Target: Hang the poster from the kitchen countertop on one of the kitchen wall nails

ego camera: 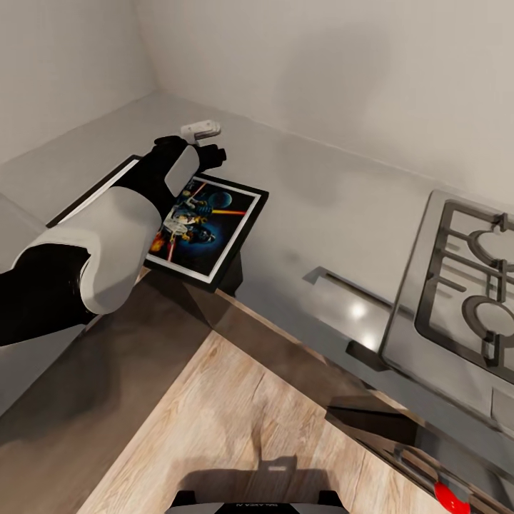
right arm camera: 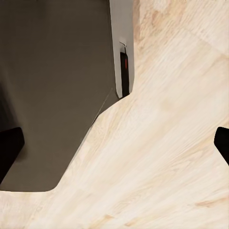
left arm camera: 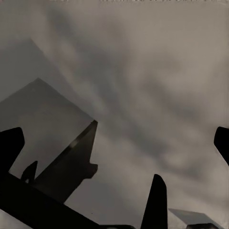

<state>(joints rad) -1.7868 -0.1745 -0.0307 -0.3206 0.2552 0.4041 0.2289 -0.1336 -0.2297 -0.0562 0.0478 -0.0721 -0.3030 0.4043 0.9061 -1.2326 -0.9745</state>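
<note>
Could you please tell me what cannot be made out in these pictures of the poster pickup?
- Poster: in the head view the left arm covers its near-left part, title strip included.
- Left gripper: head view, the wrist hides whether it touches the poster; the left wrist view is too dark to tell.
- Gas hob: cut off by the head view's right edge.
- Wall nails: none identifiable on the bare wall.

Home kitchen, rendered. Light grey L-shaped worktop (ego camera: pixel 321 207) running into a corner of plain pale walls (ego camera: pixel 321 64). Steel gas hob (ego camera: pixel 457 285) with black grates set into it. Dark glossy cabinet fronts (ego camera: pixel 371 421) underneath, over a light wooden floor (ego camera: pixel 243 428).
</note>
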